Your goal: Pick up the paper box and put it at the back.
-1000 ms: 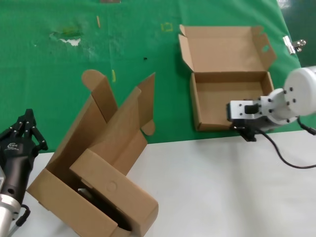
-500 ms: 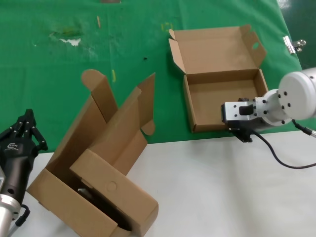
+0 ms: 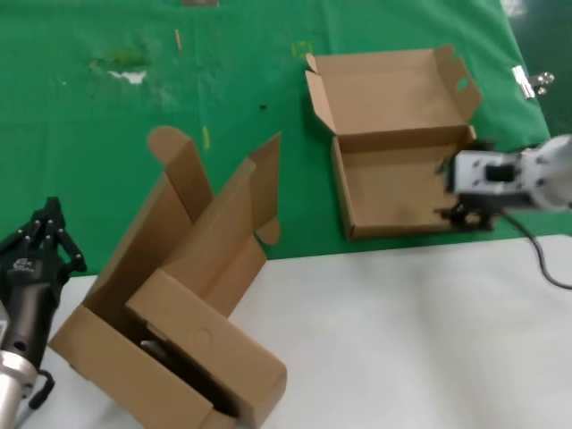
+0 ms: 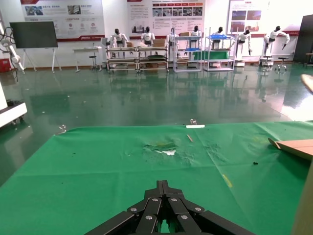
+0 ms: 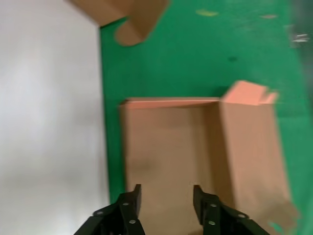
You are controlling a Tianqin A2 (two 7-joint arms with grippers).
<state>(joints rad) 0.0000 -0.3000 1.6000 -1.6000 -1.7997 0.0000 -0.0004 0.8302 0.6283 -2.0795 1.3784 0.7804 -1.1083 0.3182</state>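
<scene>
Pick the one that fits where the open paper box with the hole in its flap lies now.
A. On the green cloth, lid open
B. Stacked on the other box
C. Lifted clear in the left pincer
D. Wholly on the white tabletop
A: the box lies flat on the green cloth with its lid folded back, the right pincer at its right wall.

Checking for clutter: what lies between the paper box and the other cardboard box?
Only bare green cloth separates the paper box from the other cardboard box, per the head view.
</scene>
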